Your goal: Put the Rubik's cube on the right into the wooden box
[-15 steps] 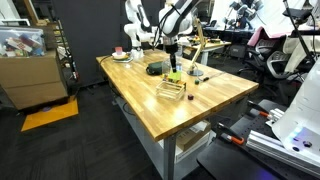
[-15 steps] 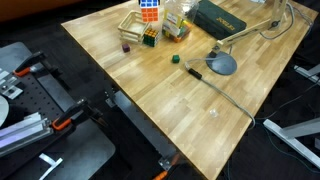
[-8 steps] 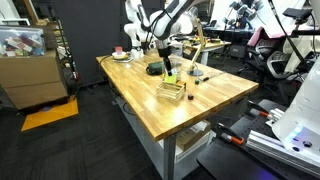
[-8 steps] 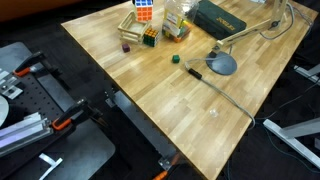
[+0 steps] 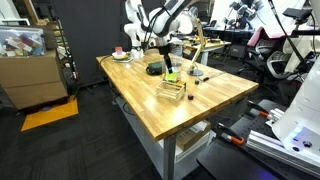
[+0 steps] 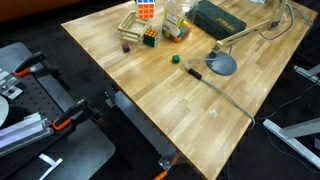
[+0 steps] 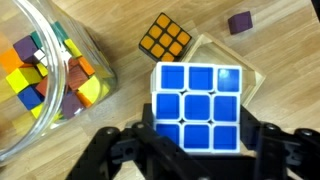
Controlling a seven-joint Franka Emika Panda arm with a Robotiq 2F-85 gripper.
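My gripper (image 7: 198,145) is shut on the Rubik's cube (image 7: 198,100), which shows a blue face in the wrist view and orange-red squares in an exterior view (image 6: 147,9). I hold it just above the wooden box (image 7: 253,84), a low crate of pale wood whose rim shows around the cube. The box stands near the table's middle and appears in an exterior view (image 5: 172,90) below the gripper (image 5: 167,48).
A second, darker cube (image 7: 165,38) lies beside the box. A clear jar of coloured blocks (image 7: 40,80) stands close by. A small purple block (image 7: 238,23), a green cube (image 6: 174,59), a lamp base (image 6: 222,64) and a dark case (image 6: 222,17) are on the table.
The gripper with the cube has shifted slightly over the wooden box and is at the same height as a second ago. Nothing else has moved.
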